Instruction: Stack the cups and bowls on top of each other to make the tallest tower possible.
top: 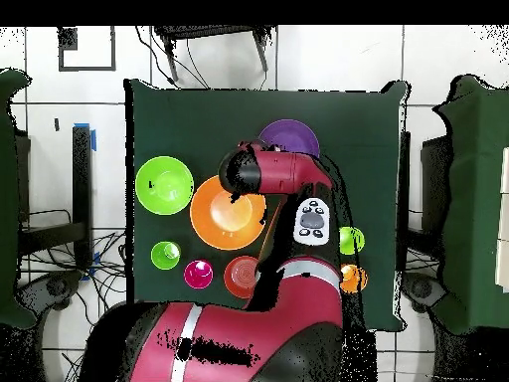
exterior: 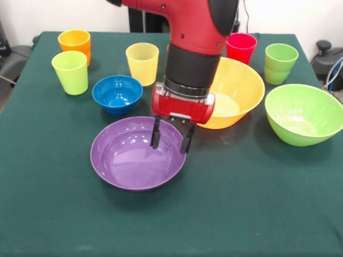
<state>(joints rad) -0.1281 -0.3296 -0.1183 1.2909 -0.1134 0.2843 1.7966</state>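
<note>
A wide purple bowl (exterior: 137,154) sits near the table's middle. My gripper (exterior: 171,140) is open and empty at its right side, with one finger (exterior: 155,136) over the bowl's inside and the other at the right rim. A small blue bowl (exterior: 117,94), a large orange-yellow bowl (exterior: 236,91) and a large green bowl (exterior: 304,113) stand apart. The orange (exterior: 75,44), lime green (exterior: 70,72), yellow (exterior: 142,63), red (exterior: 241,47) and green (exterior: 280,62) cups stand upright behind them. A red-orange bowl (top: 242,276) shows only in the overhead view. Nothing is stacked.
The table has a dark green cloth (exterior: 241,214). My arm (exterior: 195,48) comes down over the table's middle and hides what lies behind it in the front view. Chairs stand beyond the table's edges.
</note>
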